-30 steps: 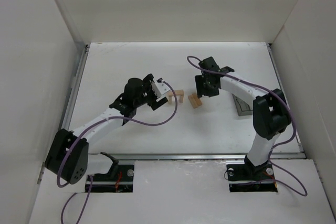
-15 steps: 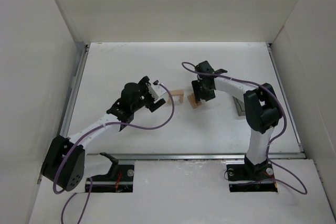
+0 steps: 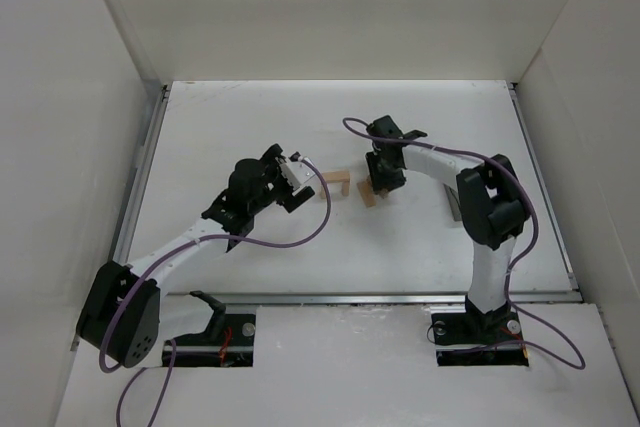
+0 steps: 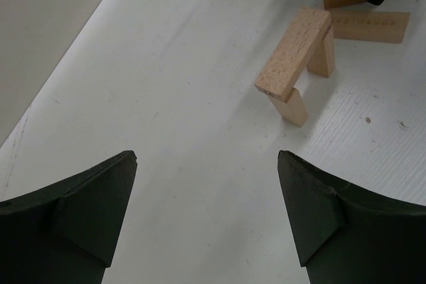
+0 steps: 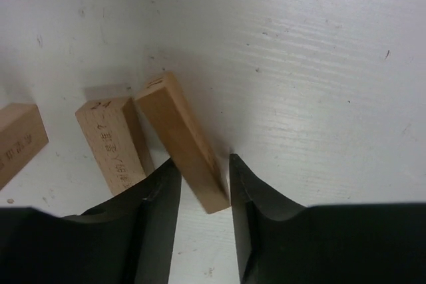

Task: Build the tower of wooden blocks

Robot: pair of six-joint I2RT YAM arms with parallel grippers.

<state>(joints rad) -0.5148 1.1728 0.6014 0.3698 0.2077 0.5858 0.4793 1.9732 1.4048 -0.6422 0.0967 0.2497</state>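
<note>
Nearest the arm bases, the left gripper (image 4: 206,177) hovers well above the table (image 3: 250,127), fingers spread wide with nothing between them, pointed at what there is of the wood block tower (image 4: 296,54). That is a small arch just ahead of it: one plank laid across two upright ones, sitting near the middle of the table. By my reckoning that's only the first storey, so most of the stacking is yet to do. Just beyond the arch, the right gripper (image 5: 205,164) is down on the loose stock, its fingers tight either side of a plank on edge (image 5: 176,124). They hug both long faces, but I cannot tell whether they are truly clamped. The plank is on the table, not lifted. One spare plank lies just beside it, flat and unplaced, so at least two pieces wait to go on. Off to the right, a grey bin (image 3: 451,211) peeks out from behind the right arm. Most of it is hidden, and I cannot tell what it holds, if anything.
</note>
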